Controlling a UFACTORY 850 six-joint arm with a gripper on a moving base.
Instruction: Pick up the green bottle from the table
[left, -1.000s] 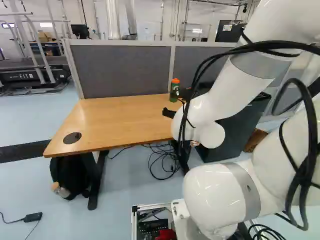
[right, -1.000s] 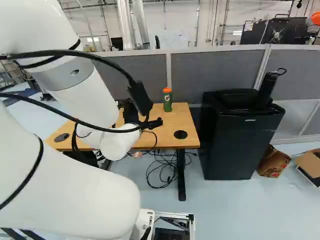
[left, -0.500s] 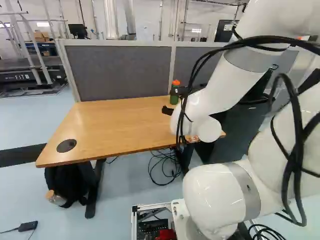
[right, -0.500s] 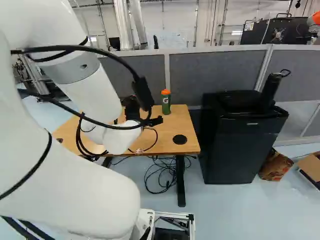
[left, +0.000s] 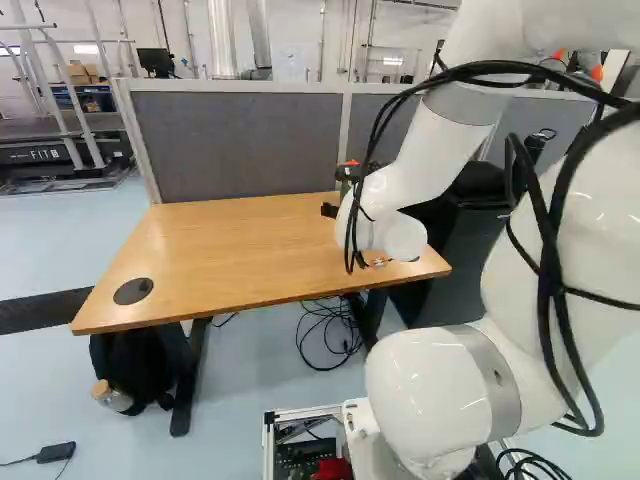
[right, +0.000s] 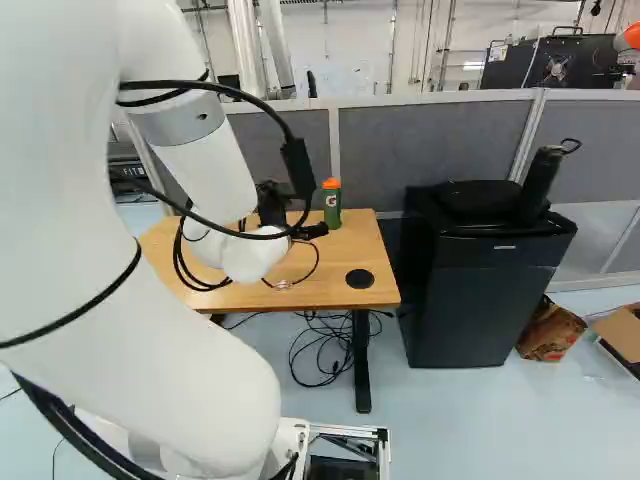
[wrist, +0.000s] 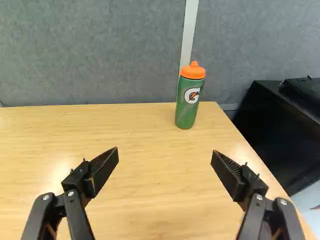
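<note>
Gripper is wide open, nothing between the fingers. Green bottle stands on the table ahead of them, slightly toward the finger nearer the black cabinet. I'd say lined up-ish; reach, grip and lift all left.

Room is lit brightly and evenly. In wrist view, two soft patches of glare are cast on tabletop: one near edge beside black cabinet, other well away from it. Faint sheen is laid across same wood in left base view. White arm is washed nearly flat, with small highlights caught on lower joint. Cabinet's front is sunk in darkness, little detail shown. Blue floor is lit softly, dimmer under tabletop.
</note>
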